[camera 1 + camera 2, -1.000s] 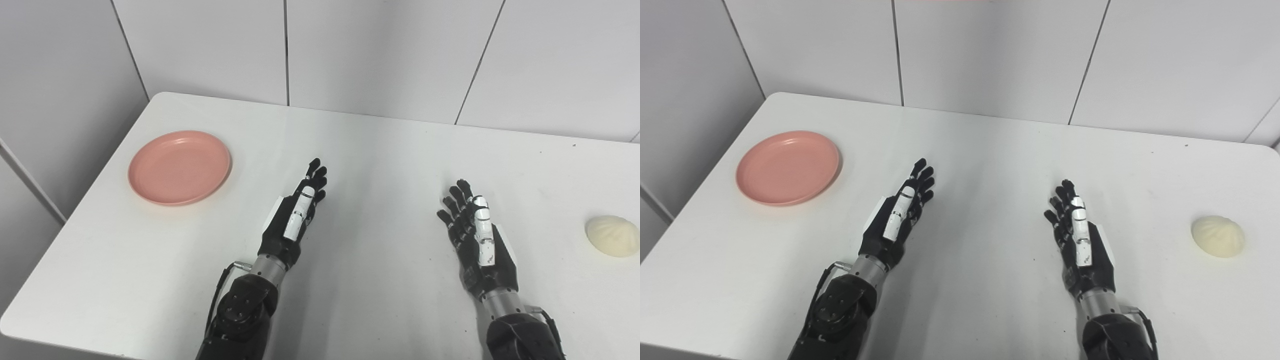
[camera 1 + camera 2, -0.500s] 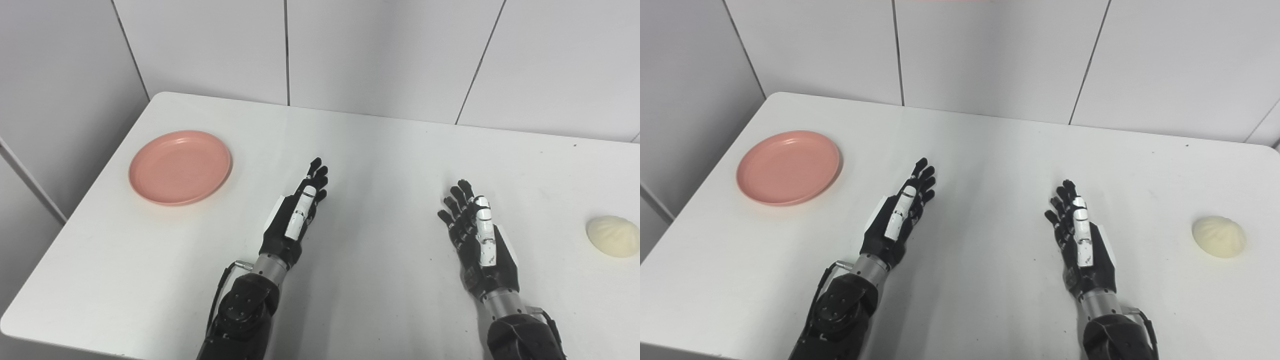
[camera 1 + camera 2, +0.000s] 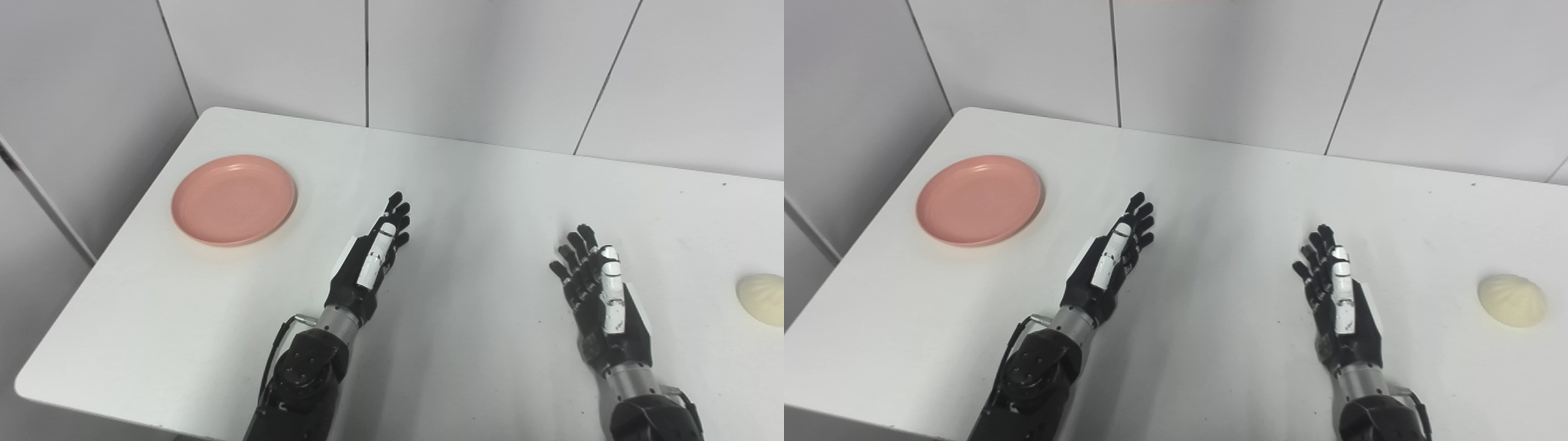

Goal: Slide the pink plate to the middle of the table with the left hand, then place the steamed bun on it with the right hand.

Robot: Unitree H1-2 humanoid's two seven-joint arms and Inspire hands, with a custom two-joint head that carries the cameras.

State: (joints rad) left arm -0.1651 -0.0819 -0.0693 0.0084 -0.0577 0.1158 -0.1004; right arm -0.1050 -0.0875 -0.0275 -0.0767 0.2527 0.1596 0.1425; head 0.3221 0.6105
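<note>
One plate [image 3: 234, 199], pink, nothing in it, on tabletop [image 3: 1213, 184] far-left of left hand [image 3: 1108, 260], well apart. One bun [image 3: 1511, 299] on tabletop right of right hand [image 3: 1338, 300], well apart, not on plate. Two hands, both over tabletop between plate and bun, fingers [image 3: 397, 214] stretched out and apart, holding nothing. Left eye view cuts bun at right edge; right eye view shows it whole.

- White counter [image 3: 1213, 184], rounded corners, against a tiled wall.
- Pink plate [image 3: 979, 199] lying at ten o'clock.
- Steamed bun [image 3: 1511, 299] lying at four o'clock, well apart.
</note>
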